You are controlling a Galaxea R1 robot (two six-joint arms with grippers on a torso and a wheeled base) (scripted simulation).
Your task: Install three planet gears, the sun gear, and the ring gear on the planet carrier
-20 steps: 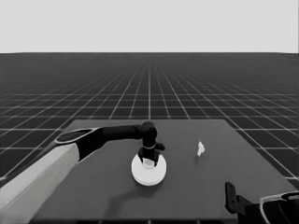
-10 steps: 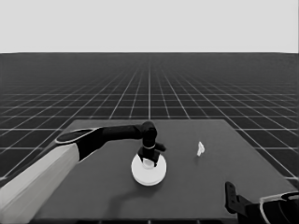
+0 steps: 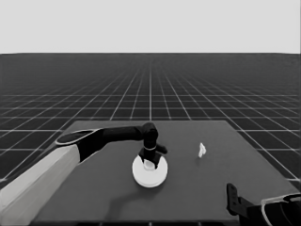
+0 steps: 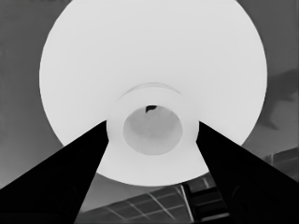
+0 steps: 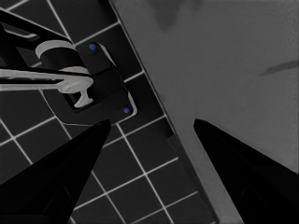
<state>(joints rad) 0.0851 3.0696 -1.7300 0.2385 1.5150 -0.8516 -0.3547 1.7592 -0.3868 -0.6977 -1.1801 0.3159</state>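
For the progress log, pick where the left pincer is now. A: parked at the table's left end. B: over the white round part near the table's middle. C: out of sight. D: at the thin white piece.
B: in the head view the left pincer stands over the round white part mid-table, well apart from the thin white piece; its wrist view shows the fingers flanking that part's central hub.
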